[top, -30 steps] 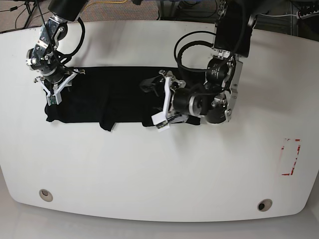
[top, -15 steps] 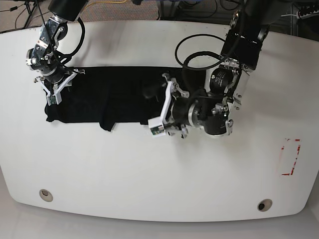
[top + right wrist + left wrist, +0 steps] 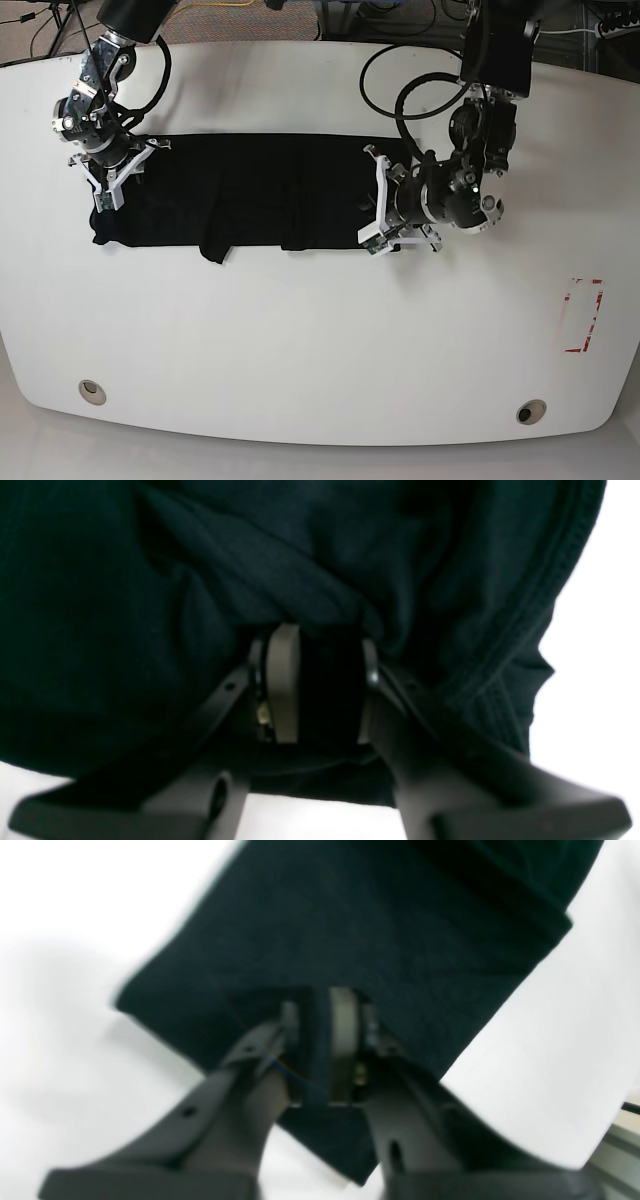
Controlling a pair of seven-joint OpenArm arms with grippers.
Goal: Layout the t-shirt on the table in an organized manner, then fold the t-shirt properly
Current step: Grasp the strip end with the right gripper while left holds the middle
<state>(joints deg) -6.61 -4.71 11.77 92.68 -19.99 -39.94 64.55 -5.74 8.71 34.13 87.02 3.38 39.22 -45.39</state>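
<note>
Base view shows the t-shirt (image 3: 240,195) lying as a long dark band across the far half of the table (image 3: 320,340), with me holding it at one end only. My left gripper (image 3: 378,212) sits at the band's end nearest the red-outlined rectangle mark (image 3: 583,316), and in the left wrist view its jaws are nearly together with nothing between the pads (image 3: 344,1040) and the black cloth lying flat below them. My right gripper (image 3: 110,180) is at the opposite end of the t-shirt, farthest from that mark; the right wrist view shows its jaws set a little apart, clamped on a bunch of fabric near a stitched hem. I judge the main risk to be a thin pinch on the left once I grip there: if I pull the ends apart too hard, the cloth could slide out of those pads and the band would slump. Uneven lifting could also drag the loose flaps along the t-shirt's near edge under the body and leave hidden creases. The bunched right grip may hold more than one layer, which would spoil a clean layout. I can read no brand, label or lettering anywhere; the t-shirt shows only plain black from these angles.
</note>
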